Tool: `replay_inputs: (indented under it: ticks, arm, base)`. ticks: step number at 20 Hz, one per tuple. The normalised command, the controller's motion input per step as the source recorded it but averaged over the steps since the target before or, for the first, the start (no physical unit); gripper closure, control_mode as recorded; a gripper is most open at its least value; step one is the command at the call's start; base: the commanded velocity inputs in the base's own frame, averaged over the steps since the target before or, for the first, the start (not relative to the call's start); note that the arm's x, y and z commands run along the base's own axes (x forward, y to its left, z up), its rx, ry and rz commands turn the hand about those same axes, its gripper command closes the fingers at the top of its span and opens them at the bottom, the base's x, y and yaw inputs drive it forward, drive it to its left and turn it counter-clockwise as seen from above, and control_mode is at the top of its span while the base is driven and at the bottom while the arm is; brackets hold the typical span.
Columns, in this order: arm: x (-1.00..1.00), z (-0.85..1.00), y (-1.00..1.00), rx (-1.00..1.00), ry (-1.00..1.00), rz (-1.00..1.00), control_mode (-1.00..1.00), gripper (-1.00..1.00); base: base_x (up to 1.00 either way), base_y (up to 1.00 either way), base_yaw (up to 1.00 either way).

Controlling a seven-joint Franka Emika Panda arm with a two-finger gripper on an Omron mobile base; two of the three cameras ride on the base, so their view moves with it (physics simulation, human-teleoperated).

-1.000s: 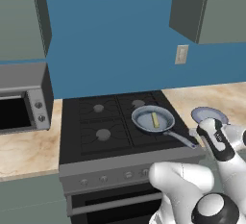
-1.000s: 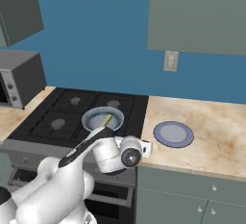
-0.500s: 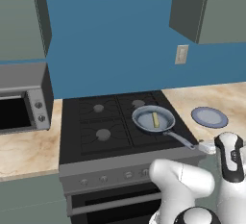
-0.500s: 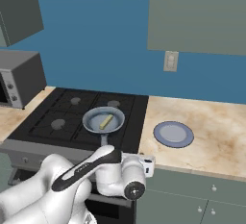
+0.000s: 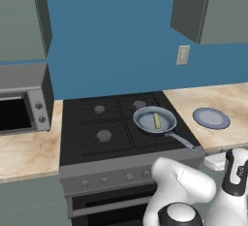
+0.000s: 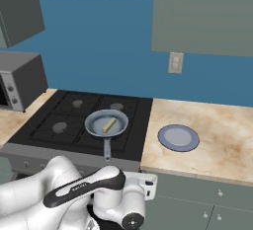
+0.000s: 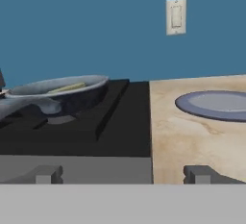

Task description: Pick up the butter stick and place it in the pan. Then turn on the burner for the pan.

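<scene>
The grey-blue pan [image 5: 155,121] sits on the front right burner [image 7: 59,119] of the black stovetop, its long handle [image 5: 183,141] pointing toward the front edge. The pale yellow butter stick [image 5: 156,120] lies inside the pan [image 6: 106,123], where the bar [image 6: 109,124] rests near the middle. My gripper [image 7: 124,175] hangs low, level with the counter edge, in front of the seam between stove and counter. It is open, its fingertips [image 7: 48,174] wide apart with nothing between them. The hand view looks at the pan [image 7: 57,93] side-on at upper left, with the butter [image 7: 67,88] just over its rim.
A flat blue-grey plate [image 5: 211,118] lies on the beige counter right of the stove. Stove knobs [image 5: 129,175] line the front panel. A microwave [image 5: 22,99] stands on the left counter. A light switch [image 7: 176,16] is on the blue wall.
The hand has sunk from above the pan's handle to the height of the counter's front edge and pulled back toward the base. The butter stays in the pan.
</scene>
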Motion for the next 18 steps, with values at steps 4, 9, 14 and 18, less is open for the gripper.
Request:
replay_inputs:
  ticks: [4,9,14,18]
  arm:
    - [-0.13,-0.07,0.00,0.00,-0.03,0.00,-1.00,-1.00]
    - [-0.11,-0.05,0.02,0.00,-0.04,0.00,-1.00,-1.00]
    - [-0.20,-0.22,0.04,0.00,-0.07,0.00,-1.00,-1.00]
    - [-0.09,-0.17,0.06,0.00,-0.05,0.00,-1.00,-1.00]
  base:
    - [0.00,0.00,0.00]
    - [0.00,0.00,0.00]
    - [0.00,0.00,0.00]
    - [0.00,0.00,0.00]
